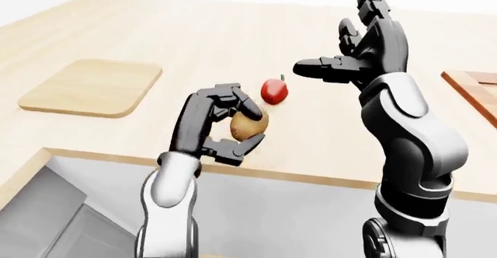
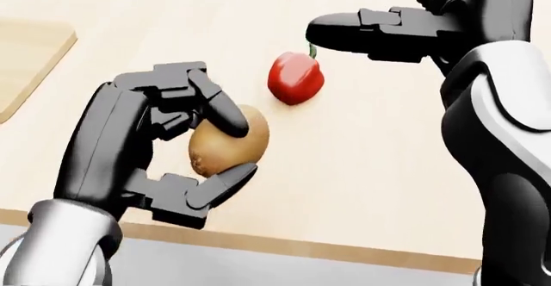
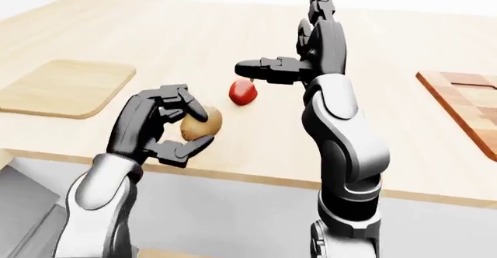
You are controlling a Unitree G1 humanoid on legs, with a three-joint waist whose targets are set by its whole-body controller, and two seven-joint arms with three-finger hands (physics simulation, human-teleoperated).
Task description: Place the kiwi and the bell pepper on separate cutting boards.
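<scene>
Three fingers of the left hand (image 2: 163,144) grip the kiwi (image 2: 228,140): two above, thumb under. Right hand (image 1: 353,60) is open above the pepper (image 2: 295,78).

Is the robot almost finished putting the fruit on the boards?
Not yet. Nothing is on a board so far. In hand: the left hand has its fingers closed round the kiwi. Left to do: carry it to a board, perhaps the light cutting board. The bell pepper sits on the counter under the open right hand; the brown board is bare.
</scene>
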